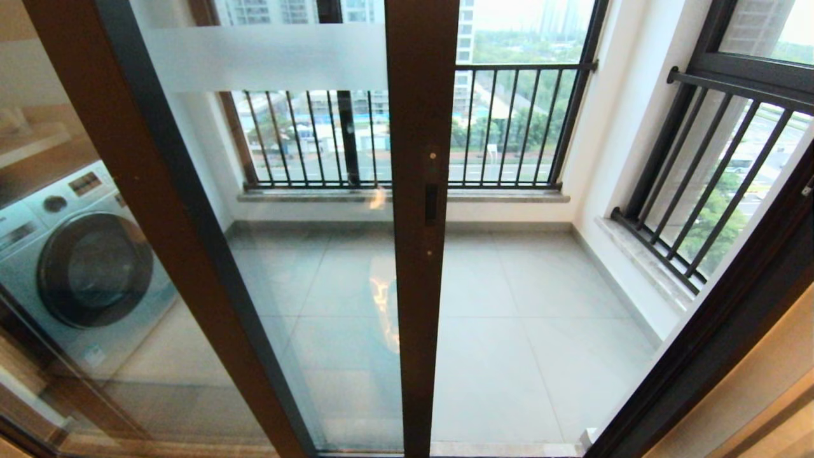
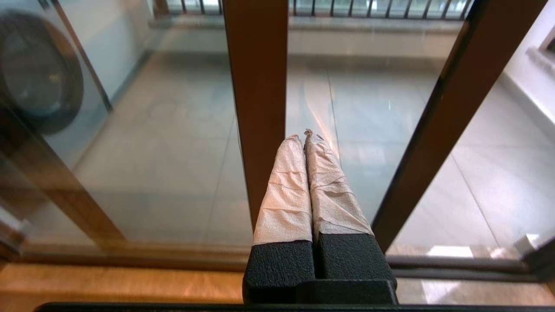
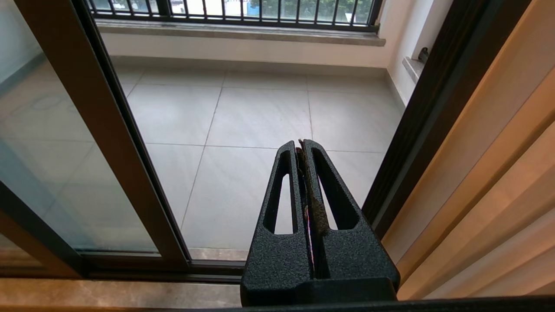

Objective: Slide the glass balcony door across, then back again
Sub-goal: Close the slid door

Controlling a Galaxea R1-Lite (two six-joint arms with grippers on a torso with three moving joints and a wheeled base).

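The glass balcony door (image 1: 416, 210) stands partway across the opening, its brown upright right in the middle of the head view, with a small dark handle slot (image 1: 431, 203) set into it. A frosted band (image 1: 267, 57) runs across the glass up high. Open doorway to the right of that upright, bare balcony floor (image 1: 509, 331) beyond, black railing (image 1: 509, 127) at the back. Off to the left, a washing machine (image 1: 82, 267) shows through the next glass panel. The left pincer (image 2: 303, 135) hangs low before the door's upright, tape-wrapped fingers (image 2: 284, 190) pressed together, holding nothing. The right pincer (image 3: 300, 145) points at the open gap, fully closed too, empty, beside the dark door frame (image 3: 416, 130).
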